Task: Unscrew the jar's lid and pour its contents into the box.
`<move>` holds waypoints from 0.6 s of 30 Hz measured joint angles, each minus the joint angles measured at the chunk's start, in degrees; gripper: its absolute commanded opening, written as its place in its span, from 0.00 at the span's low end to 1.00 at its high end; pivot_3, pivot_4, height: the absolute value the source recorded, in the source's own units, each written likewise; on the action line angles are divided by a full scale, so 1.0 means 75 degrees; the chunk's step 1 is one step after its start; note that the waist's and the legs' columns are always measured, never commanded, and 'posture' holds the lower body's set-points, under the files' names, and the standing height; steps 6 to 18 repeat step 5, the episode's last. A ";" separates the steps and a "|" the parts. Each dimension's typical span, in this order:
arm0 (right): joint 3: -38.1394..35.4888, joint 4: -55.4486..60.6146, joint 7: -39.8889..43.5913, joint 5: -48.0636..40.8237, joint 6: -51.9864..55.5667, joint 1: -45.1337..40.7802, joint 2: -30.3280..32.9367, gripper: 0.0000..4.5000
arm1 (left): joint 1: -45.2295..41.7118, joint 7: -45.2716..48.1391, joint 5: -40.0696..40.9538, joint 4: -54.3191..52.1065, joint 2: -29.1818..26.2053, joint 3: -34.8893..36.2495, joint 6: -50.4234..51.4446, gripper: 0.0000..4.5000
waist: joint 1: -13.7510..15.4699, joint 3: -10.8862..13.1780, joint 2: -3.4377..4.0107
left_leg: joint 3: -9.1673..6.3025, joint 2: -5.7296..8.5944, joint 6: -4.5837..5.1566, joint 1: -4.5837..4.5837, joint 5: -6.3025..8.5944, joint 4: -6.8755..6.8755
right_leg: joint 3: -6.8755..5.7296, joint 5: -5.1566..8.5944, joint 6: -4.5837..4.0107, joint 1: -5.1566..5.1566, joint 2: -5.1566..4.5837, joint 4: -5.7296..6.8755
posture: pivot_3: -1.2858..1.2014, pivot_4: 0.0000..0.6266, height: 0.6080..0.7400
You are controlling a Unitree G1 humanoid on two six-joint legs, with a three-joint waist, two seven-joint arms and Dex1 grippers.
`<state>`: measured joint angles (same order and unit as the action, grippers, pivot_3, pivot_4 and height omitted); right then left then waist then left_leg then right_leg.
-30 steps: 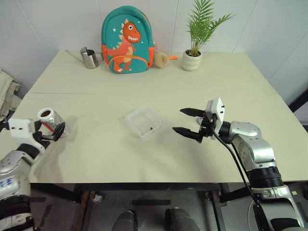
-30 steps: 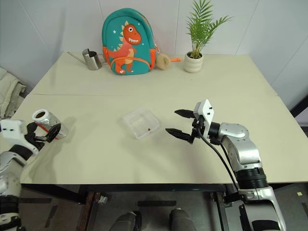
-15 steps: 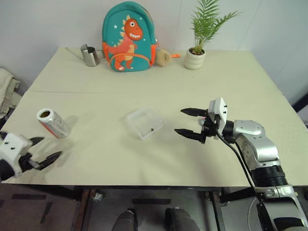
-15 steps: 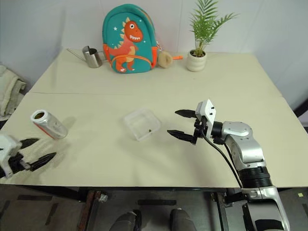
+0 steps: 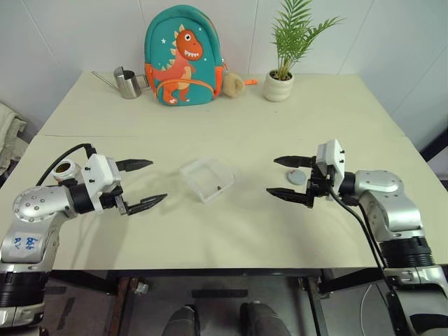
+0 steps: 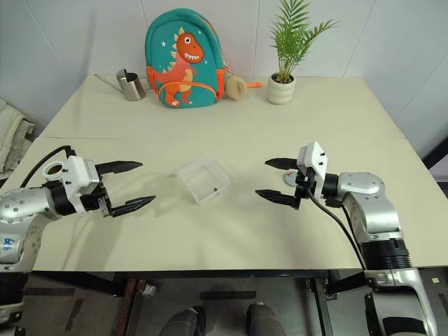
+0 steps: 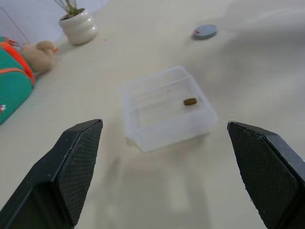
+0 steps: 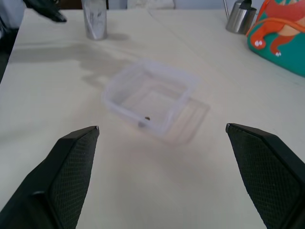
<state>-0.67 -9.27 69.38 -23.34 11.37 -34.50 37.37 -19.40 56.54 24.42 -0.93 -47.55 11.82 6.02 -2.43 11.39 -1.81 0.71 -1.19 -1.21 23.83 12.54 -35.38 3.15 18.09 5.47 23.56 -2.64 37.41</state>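
Note:
The jar [image 5: 65, 169] stands upright and uncapped near the table's left edge, just behind my left wrist. Its grey lid [image 5: 297, 177] lies flat on the table close behind my right gripper [image 5: 273, 176]. The clear box [image 5: 207, 178] sits mid-table between both grippers, with one small brown piece [image 7: 190, 101] inside it. My left gripper [image 5: 157, 180] hovers left of the box, pointing toward it, open and empty. My right gripper, right of the box and facing it, is also open and empty.
At the table's far edge stand a steel watering can [image 5: 127, 82], a teal dinosaur backpack [image 5: 183, 56] with a tan plush ball [image 5: 233, 84], and a potted plant [image 5: 280, 85]. A cloth [image 5: 7, 129] lies off the table's left side.
My left gripper has swung up from the table's left front edge and in toward the box. My right gripper shifted slightly right, uncovering the lid. The jar stayed put.

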 measured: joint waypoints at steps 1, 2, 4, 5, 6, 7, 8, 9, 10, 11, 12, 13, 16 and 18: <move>-0.0019 0.0003 0.0006 -0.0007 0.0002 0.0000 0.0018 1.00 | -0.0034 0.0046 0.0032 -0.0008 -0.0003 0.0002 0.0093 0.99 | -0.0015 0.0000 0.0000 | 0.0012 0.0000 0.0001 -0.0024 0.0000 0.0001 | 0.0012 -0.0002 0.0001 -0.0018 0.0001 0.0000 | 0.52 0.24 1.00; -0.0028 0.0005 0.0008 -0.0016 0.0001 0.0000 0.0018 1.00 | -0.0030 0.0096 0.0046 -0.0017 -0.0003 0.0002 0.0150 0.99 | -0.0030 0.0000 0.0000 | 0.0021 0.0000 0.0001 -0.0045 0.0000 0.0005 | 0.0020 -0.0002 0.0001 -0.0033 0.0001 0.0001 | 0.52 0.24 1.00; -0.0032 0.0010 -0.0017 -0.0024 -0.0001 0.0001 0.0016 1.00 | 0.0066 0.0179 0.0086 -0.0072 -0.0017 0.0027 0.0278 0.99 | -0.0078 0.0000 0.0000 | 0.0030 -0.0005 0.0001 -0.0074 0.0000 0.0010 | 0.0029 -0.0002 0.0000 -0.0057 0.0002 0.0000 | 0.52 0.24 1.00; -0.0041 0.0019 -0.0041 -0.0032 0.0000 0.0014 0.0016 1.00 | 0.0165 0.0193 0.0115 -0.0097 -0.0018 0.0066 0.0340 0.99 | -0.0094 0.0000 0.0000 | 0.0033 -0.0007 0.0001 -0.0079 0.0000 0.0013 | 0.0032 -0.0001 0.0000 -0.0059 0.0002 0.0001 | 0.52 0.24 1.00; -0.0041 0.0019 -0.0041 -0.0032 0.0000 0.0014 0.0016 1.00 | 0.0165 0.0193 0.0115 -0.0097 -0.0018 0.0066 0.0340 0.99 | -0.0094 0.0000 0.0000 | 0.0033 -0.0007 0.0001 -0.0079 0.0000 0.0013 | 0.0032 -0.0001 0.0000 -0.0059 0.0002 0.0001 | 0.52 0.24 1.00; -0.0041 0.0019 -0.0041 -0.0032 0.0000 0.0014 0.0016 1.00 | 0.0165 0.0193 0.0115 -0.0097 -0.0018 0.0066 0.0340 0.99 | -0.0094 0.0000 0.0000 | 0.0033 -0.0007 0.0001 -0.0079 0.0000 0.0013 | 0.0032 -0.0001 0.0000 -0.0059 0.0002 0.0001 | 0.52 0.24 1.00; -0.0041 0.0019 -0.0041 -0.0032 0.0000 0.0014 0.0016 1.00 | 0.0165 0.0193 0.0115 -0.0097 -0.0018 0.0066 0.0340 0.99 | -0.0094 0.0000 0.0000 | 0.0033 -0.0007 0.0001 -0.0079 0.0000 0.0013 | 0.0032 -0.0001 0.0000 -0.0059 0.0002 0.0001 | 0.52 0.24 1.00; -0.0041 0.0019 -0.0041 -0.0032 0.0000 0.0014 0.0016 1.00 | 0.0165 0.0193 0.0115 -0.0097 -0.0018 0.0066 0.0340 0.99 | -0.0094 0.0000 0.0000 | 0.0033 -0.0007 0.0001 -0.0079 0.0000 0.0013 | 0.0032 -0.0001 0.0000 -0.0059 0.0002 0.0001 | 0.52 0.24 1.00; -0.0041 0.0019 -0.0041 -0.0032 0.0000 0.0014 0.0016 1.00 | 0.0165 0.0193 0.0115 -0.0097 -0.0018 0.0066 0.0340 0.99 | -0.0094 0.0000 0.0000 | 0.0033 -0.0007 0.0001 -0.0079 0.0000 0.0013 | 0.0032 -0.0001 0.0000 -0.0059 0.0002 0.0001 | 0.52 0.24 1.00; -0.0041 0.0019 -0.0041 -0.0032 0.0000 0.0014 0.0016 1.00 | 0.0165 0.0193 0.0115 -0.0097 -0.0018 0.0066 0.0340 0.99 | -0.0094 0.0000 0.0000 | 0.0033 -0.0007 0.0001 -0.0079 0.0000 0.0013 | 0.0032 -0.0001 0.0000 -0.0059 0.0002 0.0001 | 0.52 0.24 1.00; -0.0041 0.0019 -0.0041 -0.0032 0.0000 0.0014 0.0016 1.00 | 0.0165 0.0193 0.0115 -0.0097 -0.0018 0.0066 0.0340 0.99 | -0.0094 0.0000 0.0000 | 0.0033 -0.0007 0.0001 -0.0079 0.0000 0.0013 | 0.0032 -0.0001 0.0000 -0.0059 0.0002 0.0001 | 0.52 0.24 1.00; -0.0041 0.0019 -0.0041 -0.0032 0.0000 0.0014 0.0016 1.00 | 0.0165 0.0193 0.0115 -0.0097 -0.0018 0.0066 0.0340 0.99 | -0.0094 0.0000 0.0000 | 0.0033 -0.0007 0.0001 -0.0079 0.0000 0.0013 | 0.0032 -0.0001 0.0000 -0.0059 0.0002 0.0001 | 0.52 0.24 1.00; -0.0041 0.0019 -0.0041 -0.0032 0.0000 0.0014 0.0016 1.00 | 0.0165 0.0193 0.0115 -0.0097 -0.0018 0.0066 0.0340 0.99 | -0.0094 0.0000 0.0000 | 0.0033 -0.0007 0.0001 -0.0079 0.0000 0.0013 | 0.0032 -0.0001 0.0000 -0.0059 0.0002 0.0001 | 0.52 0.24 1.00; -0.0041 0.0019 -0.0041 -0.0032 0.0000 0.0014 0.0016 1.00 | 0.0165 0.0193 0.0115 -0.0097 -0.0018 0.0066 0.0340 0.99 | -0.0094 0.0000 0.0000 | 0.0033 -0.0007 0.0001 -0.0079 0.0000 0.0013 | 0.0032 -0.0001 0.0000 -0.0059 0.0002 0.0001 | 0.52 0.24 1.00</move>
